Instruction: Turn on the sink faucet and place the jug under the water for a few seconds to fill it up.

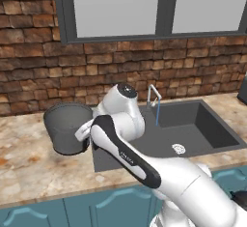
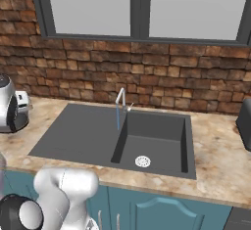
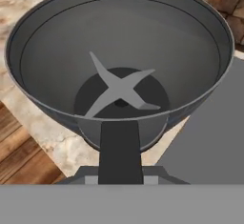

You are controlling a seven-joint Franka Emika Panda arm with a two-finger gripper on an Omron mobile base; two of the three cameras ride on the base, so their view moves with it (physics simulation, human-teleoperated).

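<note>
The dark grey jug is over the counter just left of the sink. My gripper is shut on its black side handle. From above, the jug is open, with a grey blade at its bottom. The thin silver sink faucet stands at the sink's back edge. A thin blue stream of water falls straight from its spout into the sink. The jug is well to the left of the stream.
A dark appliance stands on the counter right of the sink. The silver and white thing at the far left is part of my own arm. The brick wall and a window rise behind. My white arm crosses the sink's front left corner.
</note>
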